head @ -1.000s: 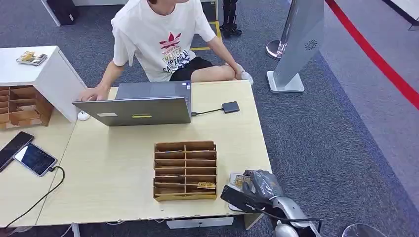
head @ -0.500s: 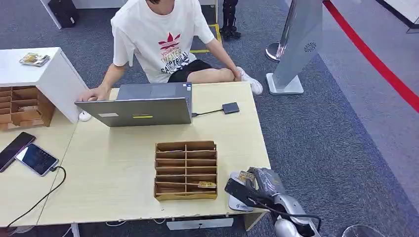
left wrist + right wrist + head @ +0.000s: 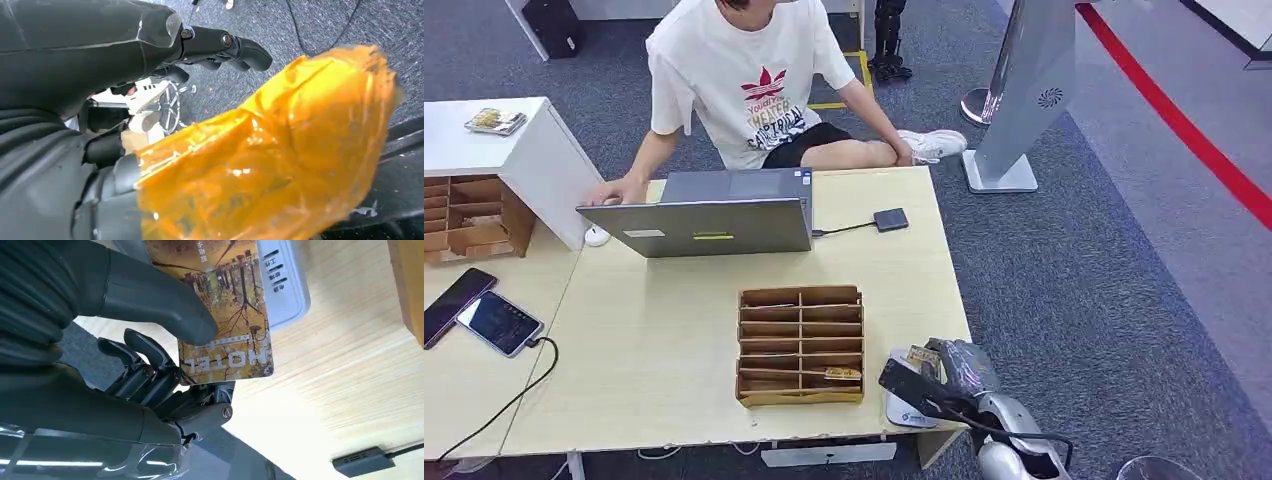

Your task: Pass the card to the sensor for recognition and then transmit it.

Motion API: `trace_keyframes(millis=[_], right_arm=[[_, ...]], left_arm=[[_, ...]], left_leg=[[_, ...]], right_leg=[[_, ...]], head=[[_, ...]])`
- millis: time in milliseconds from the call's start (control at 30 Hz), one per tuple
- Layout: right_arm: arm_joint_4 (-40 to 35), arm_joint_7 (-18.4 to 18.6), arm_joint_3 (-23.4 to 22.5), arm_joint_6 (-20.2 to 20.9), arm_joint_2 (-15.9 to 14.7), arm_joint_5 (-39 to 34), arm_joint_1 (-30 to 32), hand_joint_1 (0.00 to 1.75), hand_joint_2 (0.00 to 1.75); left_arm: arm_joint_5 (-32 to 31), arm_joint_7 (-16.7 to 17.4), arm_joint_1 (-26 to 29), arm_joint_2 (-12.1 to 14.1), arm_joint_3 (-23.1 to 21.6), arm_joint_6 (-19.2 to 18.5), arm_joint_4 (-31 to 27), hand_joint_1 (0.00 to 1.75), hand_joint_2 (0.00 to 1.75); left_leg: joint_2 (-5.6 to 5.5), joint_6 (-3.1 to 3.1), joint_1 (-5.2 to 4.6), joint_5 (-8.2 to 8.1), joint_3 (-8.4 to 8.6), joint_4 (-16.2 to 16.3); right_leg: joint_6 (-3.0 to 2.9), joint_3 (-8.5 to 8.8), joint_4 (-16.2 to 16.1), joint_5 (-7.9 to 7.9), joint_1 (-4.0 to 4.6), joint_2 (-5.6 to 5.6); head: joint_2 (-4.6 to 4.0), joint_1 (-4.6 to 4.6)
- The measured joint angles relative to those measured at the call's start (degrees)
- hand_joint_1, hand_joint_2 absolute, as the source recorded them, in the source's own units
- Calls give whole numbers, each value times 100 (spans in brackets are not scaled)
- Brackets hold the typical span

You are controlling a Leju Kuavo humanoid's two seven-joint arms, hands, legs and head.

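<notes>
My right hand (image 3: 948, 384) is at the table's front right corner and pinches a yellow-brown hotel card (image 3: 921, 358). In the right wrist view the thick thumb (image 3: 150, 297) presses the card (image 3: 231, 335), printed "HOTEL", just over the white sensor (image 3: 288, 287). The sensor (image 3: 903, 411) is a flat white reader lying on the table under the hand. Beside my body hangs my left hand (image 3: 220, 45), its dark fingers loosely curled, with nothing in them; an orange taped part (image 3: 280, 160) lies in front of the camera.
A wooden slotted organizer (image 3: 799, 345) with one card (image 3: 842, 374) in its front row stands left of the sensor. A person sits behind an open laptop (image 3: 709, 222). A black hub (image 3: 891, 218) on a cable lies beside the laptop. Two phones (image 3: 494, 322) lie far left.
My right hand has barely moved with the card, and the white sensor still shows under it. The person has stretched a leg out to the right. The camera has moved a little.
</notes>
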Motion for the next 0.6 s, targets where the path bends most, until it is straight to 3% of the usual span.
trace_keyframes(millis=[600], right_arm=[[26,0,-55,24,31,0,-2,175,175]], left_arm=[[-46,-68,-2,-2,26,-13,31,0,0]], left_leg=[[0,4,0,-2,6,0]], right_leg=[[0,8,-1,0,0,0]], head=[[0,0]])
